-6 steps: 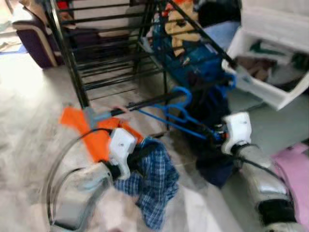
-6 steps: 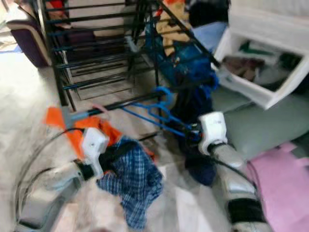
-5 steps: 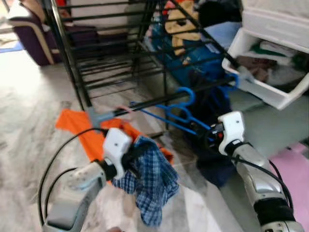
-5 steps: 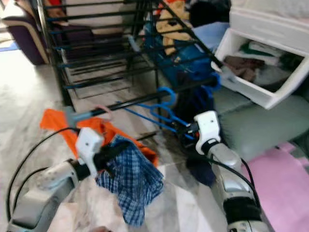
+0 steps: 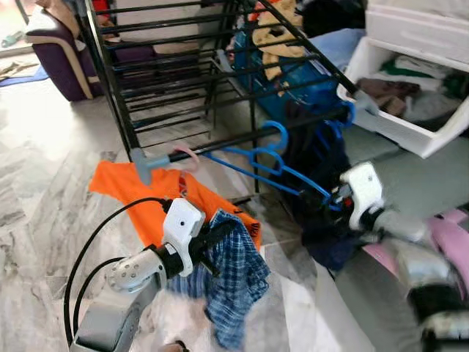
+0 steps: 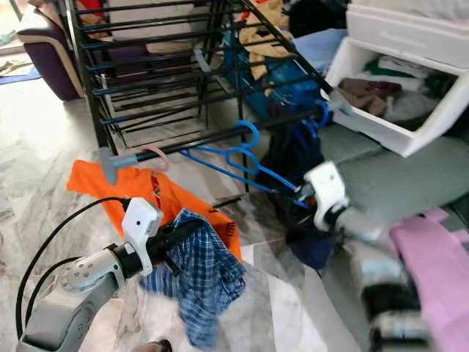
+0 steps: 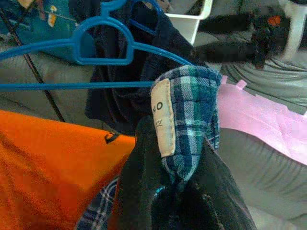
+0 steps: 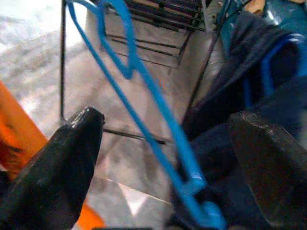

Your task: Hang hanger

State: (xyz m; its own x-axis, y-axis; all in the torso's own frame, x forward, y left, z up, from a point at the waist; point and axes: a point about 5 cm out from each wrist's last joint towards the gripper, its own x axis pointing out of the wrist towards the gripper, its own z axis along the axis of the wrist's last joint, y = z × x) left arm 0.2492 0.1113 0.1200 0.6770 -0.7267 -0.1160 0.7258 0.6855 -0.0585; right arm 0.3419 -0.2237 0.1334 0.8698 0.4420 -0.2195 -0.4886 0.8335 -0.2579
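On the drying rack's [image 5: 183,81] lower bar the blue hanger [image 5: 267,158] already hangs by its hook. The right gripper [image 8: 165,143] is spread wide around its arm, gripping nothing. The left gripper [image 7: 184,191] clutches a plaid shirt [image 5: 231,282], not yet on the hanger.

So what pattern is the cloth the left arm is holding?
The cloth is blue, green and white plaid, clearest in the left wrist view.
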